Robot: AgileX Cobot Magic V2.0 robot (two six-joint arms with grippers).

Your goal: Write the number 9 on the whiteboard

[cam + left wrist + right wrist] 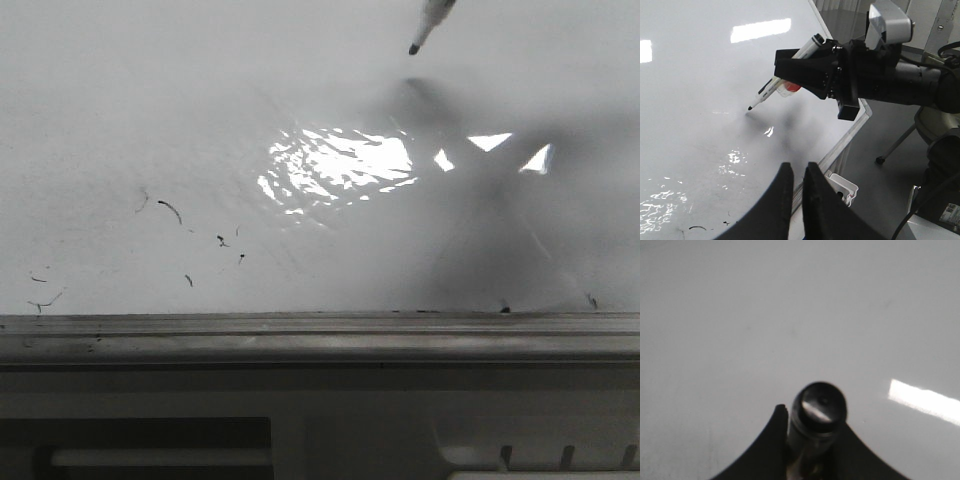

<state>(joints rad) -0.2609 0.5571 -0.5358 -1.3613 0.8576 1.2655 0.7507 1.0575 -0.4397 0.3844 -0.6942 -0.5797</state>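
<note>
The whiteboard [150, 100] fills the front view, glossy white with a bright glare patch [340, 165]. No number 9 shows on it, only small black flecks [172, 210] at the lower left. My right gripper [805, 70] is shut on a black-tipped marker [771, 89]. The marker's tip [413, 48] points down at the far right part of the board and hangs close above its shadow, with no line under it. From the right wrist, the marker's rear end [818, 405] sits between the fingers [780, 422]. My left gripper [799, 167] is slightly open and empty over the board's near edge.
A grey metal rail [300, 335] runs along the board's near edge. A white plastic holder [842, 187] is beyond the board's near edge. A chair leg with a caster [897, 145] stands on the floor beyond that edge.
</note>
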